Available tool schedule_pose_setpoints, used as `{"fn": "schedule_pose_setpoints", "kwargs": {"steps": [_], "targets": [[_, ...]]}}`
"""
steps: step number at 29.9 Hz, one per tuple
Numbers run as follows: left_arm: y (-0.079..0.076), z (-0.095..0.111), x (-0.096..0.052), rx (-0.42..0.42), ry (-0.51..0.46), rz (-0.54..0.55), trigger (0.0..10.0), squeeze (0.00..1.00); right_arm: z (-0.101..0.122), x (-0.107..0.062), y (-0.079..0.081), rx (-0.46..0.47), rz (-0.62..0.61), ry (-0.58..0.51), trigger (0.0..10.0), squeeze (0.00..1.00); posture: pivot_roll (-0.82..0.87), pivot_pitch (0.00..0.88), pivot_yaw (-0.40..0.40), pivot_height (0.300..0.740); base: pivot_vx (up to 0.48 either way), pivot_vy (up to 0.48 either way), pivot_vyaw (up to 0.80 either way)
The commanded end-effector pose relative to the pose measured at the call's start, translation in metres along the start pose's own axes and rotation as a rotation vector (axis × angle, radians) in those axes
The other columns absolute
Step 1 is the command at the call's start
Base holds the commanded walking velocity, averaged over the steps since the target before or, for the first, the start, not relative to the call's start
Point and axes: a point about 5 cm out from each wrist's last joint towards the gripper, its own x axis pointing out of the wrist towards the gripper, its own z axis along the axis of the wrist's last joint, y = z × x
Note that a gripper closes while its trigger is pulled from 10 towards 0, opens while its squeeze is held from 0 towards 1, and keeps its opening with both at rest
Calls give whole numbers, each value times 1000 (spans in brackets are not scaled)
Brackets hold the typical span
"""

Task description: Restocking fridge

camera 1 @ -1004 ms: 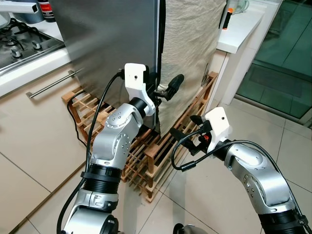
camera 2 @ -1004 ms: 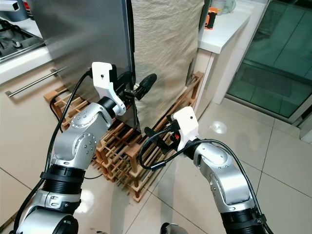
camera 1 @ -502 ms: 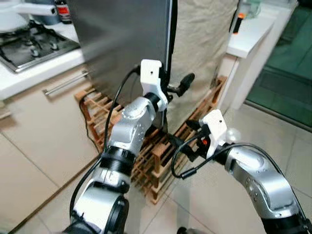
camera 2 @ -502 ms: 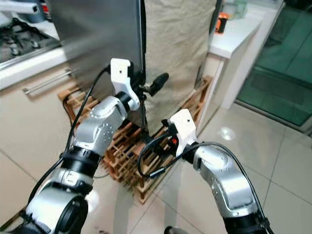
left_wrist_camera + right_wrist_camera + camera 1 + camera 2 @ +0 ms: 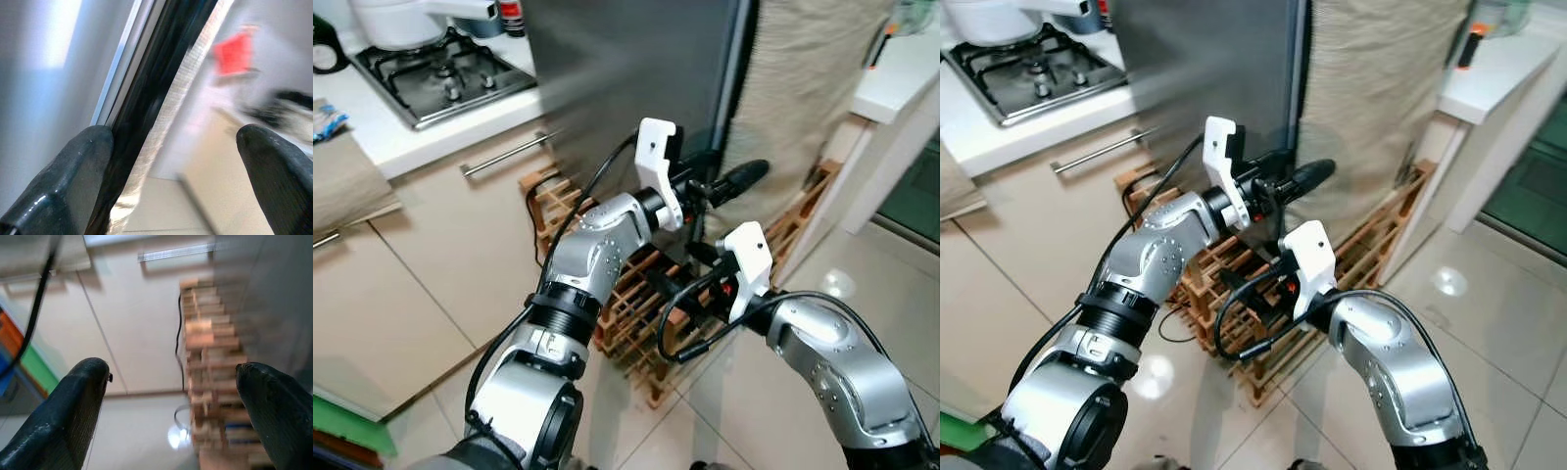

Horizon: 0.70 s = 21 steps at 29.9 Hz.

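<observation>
From the left eye view we see the steel fridge (image 5: 636, 69) standing shut on a wooden rack beside the counter. Our left gripper (image 5: 729, 183) is raised at the door's left edge. Our right gripper (image 5: 677, 289) hangs lower, over the rack.

In the left wrist view, our fingers (image 5: 73, 176) are spread apart, one pressed against the fridge door's dark edge strip (image 5: 161, 88), the other well clear of it.

In the right wrist view, the fingers (image 5: 73, 406) are likewise apart and hold nothing, pointing toward the blurred rack (image 5: 210, 377) and the cabinet fronts (image 5: 137, 323).
</observation>
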Motion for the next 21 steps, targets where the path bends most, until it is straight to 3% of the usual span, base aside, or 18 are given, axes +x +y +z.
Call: {"fn": "schedule_pose_setpoints", "kwargs": {"steps": [1,2,5,10,17,18,19,21], "targets": [[-67,13,58,-46,-84,-308,10000,0,-2,-3,3,4,19,17,10000,12,-249,0,69,740,0,0,0],[-71,19,52,-95,-100,-361,10000,0,-9,-9,2,9,9,48,10000,8,-254,0,70,740,0,0,0],[-69,24,46,-120,-113,-380,10000,0,-15,-13,-1,17,-9,67,10000,8,-252,0,70,740,0,0,0],[-44,37,24,-72,-137,-251,10000,0,-16,-15,-3,15,-27,66,10000,8,-254,0,69,740,0,0,0],[3,62,-40,110,-147,37,10000,0,-11,-16,-20,-2,-157,23,10000,16,-228,0,66,740,0,0,0],[3,62,-40,110,-147,37,10000,0,-11,-16,-20,-2,-157,23,10000,16,-228,0,66,740,0,0,0],[18,69,-68,146,-147,134,10000,0,-11,-17,-24,-3,-174,16,10000,12,-220,0,65,740,0,0,0],[31,73,-95,181,-139,231,10000,0,-10,-17,-30,-5,-214,4,10000,12,-209,0,61,740,0,0,0]]}}
